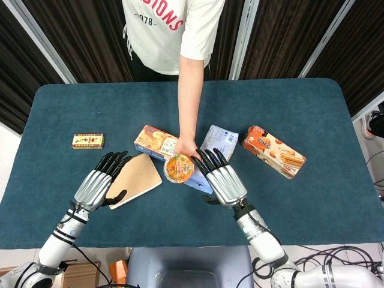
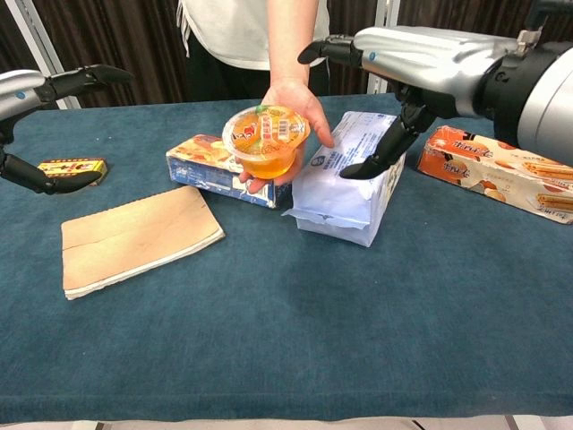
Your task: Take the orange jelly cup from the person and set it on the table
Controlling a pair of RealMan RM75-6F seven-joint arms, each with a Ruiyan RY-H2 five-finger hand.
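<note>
The orange jelly cup (image 1: 179,168) (image 2: 265,140) rests in the person's outstretched palm (image 2: 291,100) above the middle of the table. My right hand (image 1: 219,175) (image 2: 394,81) hovers just right of the cup, fingers spread and thumb hanging down, holding nothing and not touching the cup. Over the brown paper pad hangs my left hand (image 1: 101,180) (image 2: 45,98), also spread and empty.
On the blue tablecloth (image 1: 312,108) lie a brown paper pad (image 1: 137,179) (image 2: 134,237), an orange biscuit box (image 1: 155,141) (image 2: 219,168), a white-blue packet (image 1: 217,143) (image 2: 345,184), a long snack box (image 1: 273,151) (image 2: 501,170) and a small yellow box (image 1: 88,141) (image 2: 72,167).
</note>
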